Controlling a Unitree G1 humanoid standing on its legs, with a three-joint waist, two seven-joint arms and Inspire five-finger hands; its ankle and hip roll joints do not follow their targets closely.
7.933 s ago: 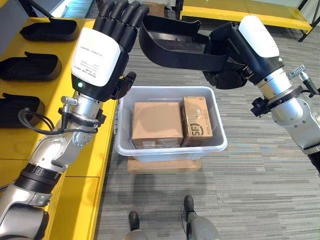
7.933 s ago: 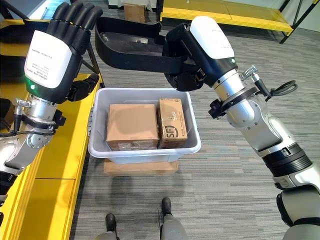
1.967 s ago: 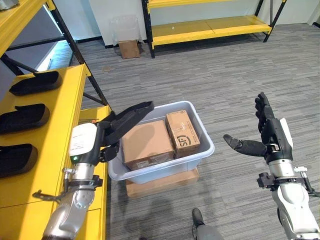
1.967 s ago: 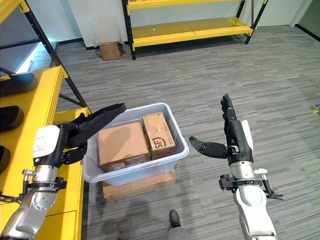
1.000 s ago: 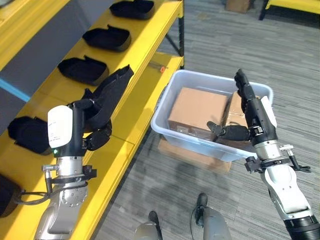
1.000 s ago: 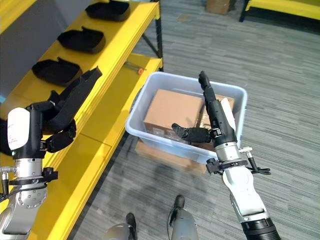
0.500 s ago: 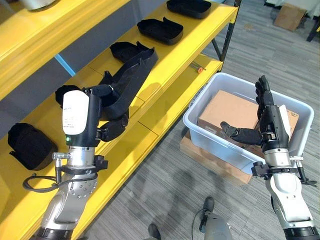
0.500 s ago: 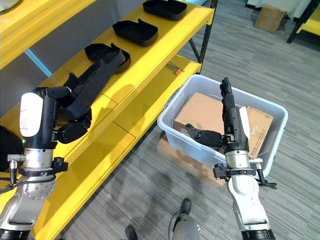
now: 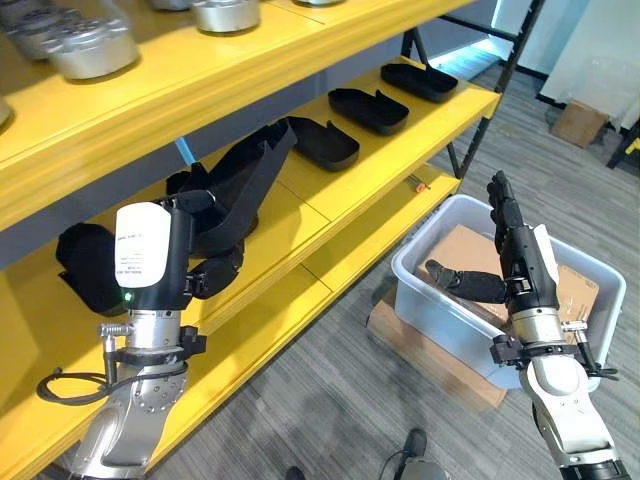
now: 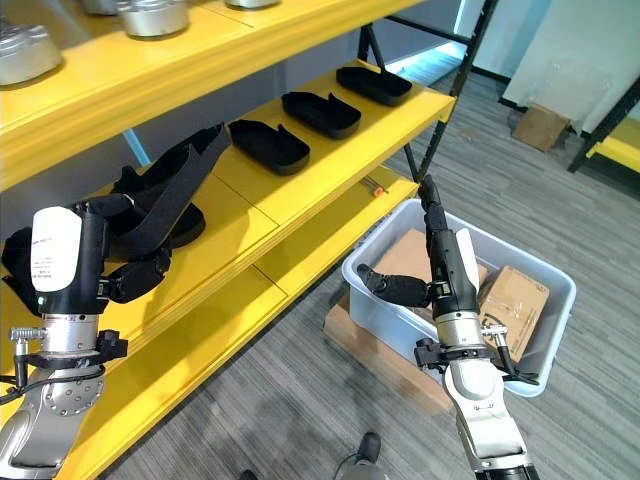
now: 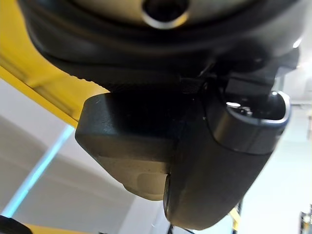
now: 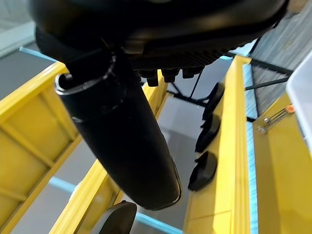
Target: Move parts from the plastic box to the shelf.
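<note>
Left hand (image 9: pixel 215 235) grips a curved black molded part (image 9: pixel 245 185) above the glossy yellow shelf (image 9: pixel 300 215); right hand (image 9: pixel 515 265) spread flat.

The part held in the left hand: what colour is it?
Black part, clearest in the left eye view.

No legible text, labels, numbers or signs.

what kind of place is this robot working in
Probably a warehouse or factory parts store: yellow metal shelving lined with black moulded parts, metal castings on the upper shelf, and a plastic box holding cardboard boxes.
</note>
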